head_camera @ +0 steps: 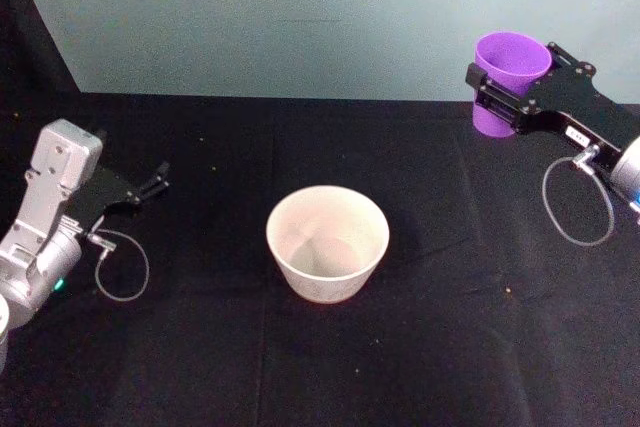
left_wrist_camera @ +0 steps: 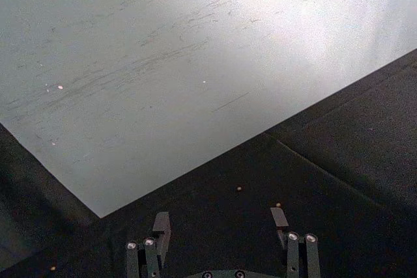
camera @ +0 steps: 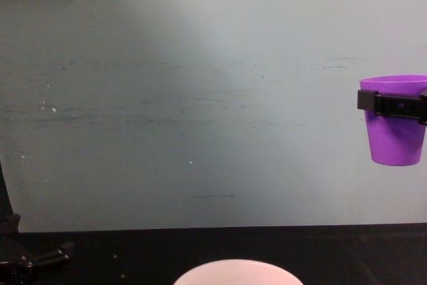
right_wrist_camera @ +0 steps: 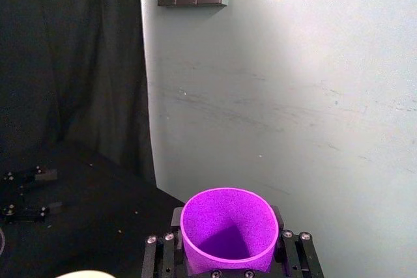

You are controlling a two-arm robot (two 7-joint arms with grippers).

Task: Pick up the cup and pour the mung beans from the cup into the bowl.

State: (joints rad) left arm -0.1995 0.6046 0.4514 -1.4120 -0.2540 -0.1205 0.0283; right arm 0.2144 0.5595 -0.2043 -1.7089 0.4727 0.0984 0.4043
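The right end effector (head_camera: 508, 97) was up high at the table's (head_camera: 200, 347) far right, clamped on both sides of the purple cup (head_camera: 512, 55), which was upright and well apart from the pale bowl (head_camera: 322, 282) standing mid-table. The chest view added the height: the cup hung clear of the table against the wall (camera: 200, 98), while the right wrist view looked into its mouth, contents impossible to tell. On the left, the left end effector (head_camera: 155, 182) sat low near the table, and its wrist view showed the fingers (left_wrist_camera: 161, 226) parted, holding nothing.
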